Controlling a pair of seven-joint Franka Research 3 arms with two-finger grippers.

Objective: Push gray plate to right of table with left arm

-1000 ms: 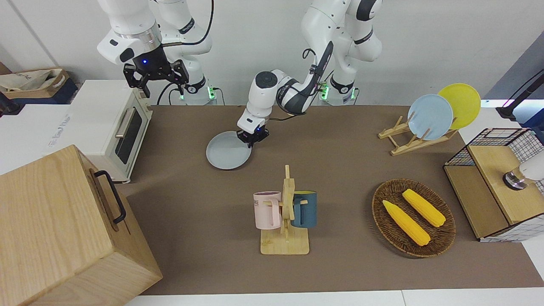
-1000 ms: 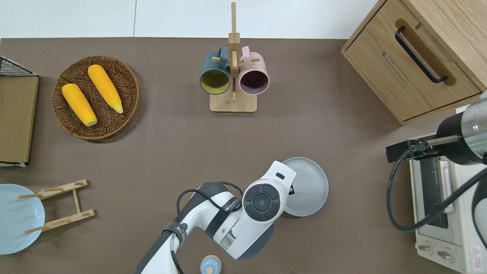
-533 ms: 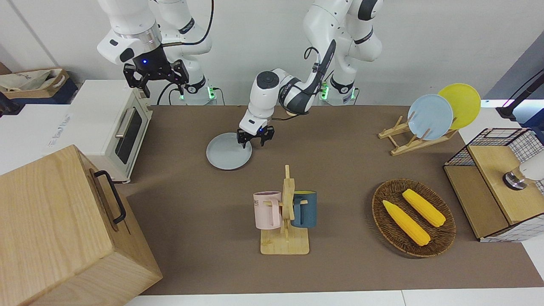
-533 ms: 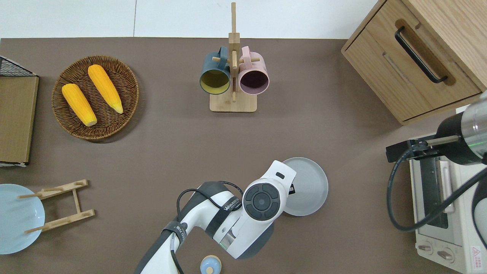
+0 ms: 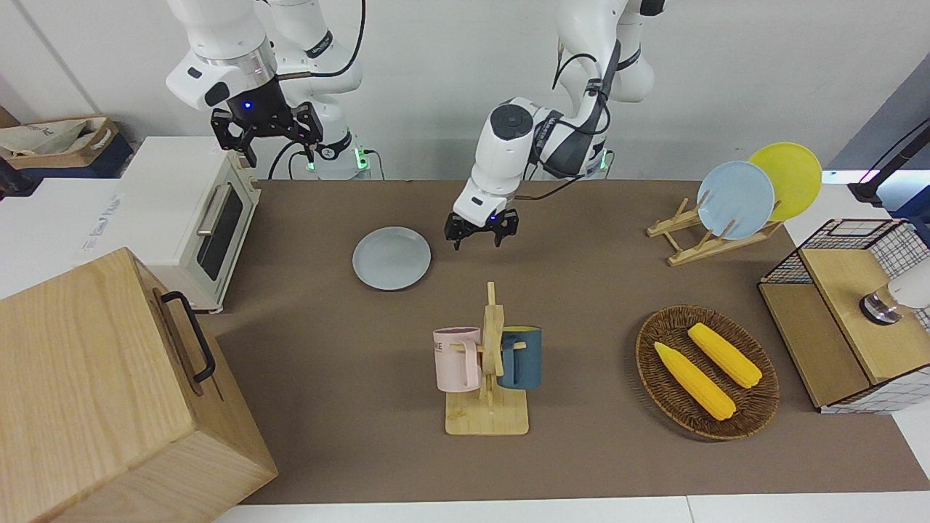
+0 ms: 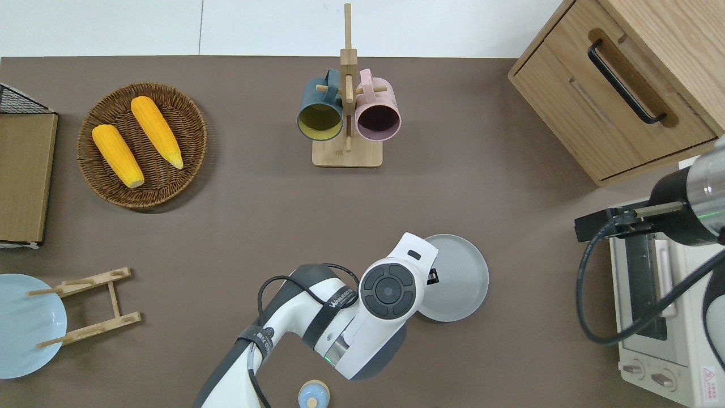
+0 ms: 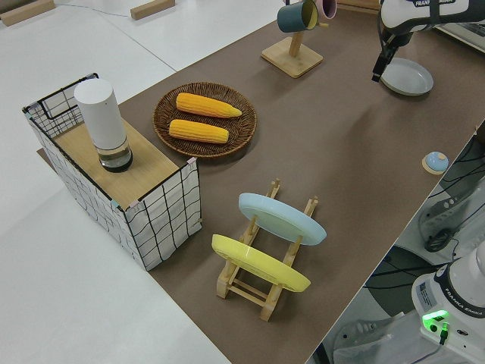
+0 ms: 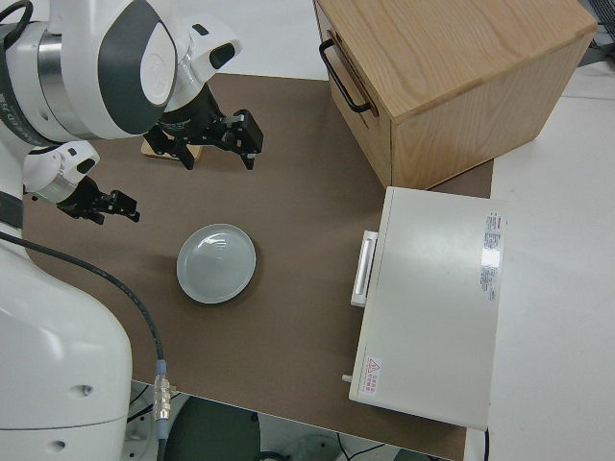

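Note:
The gray plate (image 5: 391,258) lies flat on the brown table (image 5: 581,290), between the mug rack and the robots, toward the right arm's end. It also shows in the overhead view (image 6: 459,277) and the right side view (image 8: 216,262). My left gripper (image 5: 479,236) is open and empty. It hangs a little above the mat, beside the plate on the left arm's side, and does not touch it. In the overhead view the arm's wrist (image 6: 391,289) hides it. My right gripper (image 5: 267,134) is open and parked.
A mug rack (image 5: 487,363) holds a pink and a blue mug. A wicker basket (image 5: 708,370) holds two corn cobs. A plate rack (image 5: 697,243) carries a sky-blue and a yellow plate. A white toaster oven (image 5: 196,218) and a wooden box (image 5: 109,392) stand at the right arm's end.
My left gripper has lifted off the plate's rim, opened, and moved toward the left arm's end. The plate has stayed where it was. The right arm has not moved.

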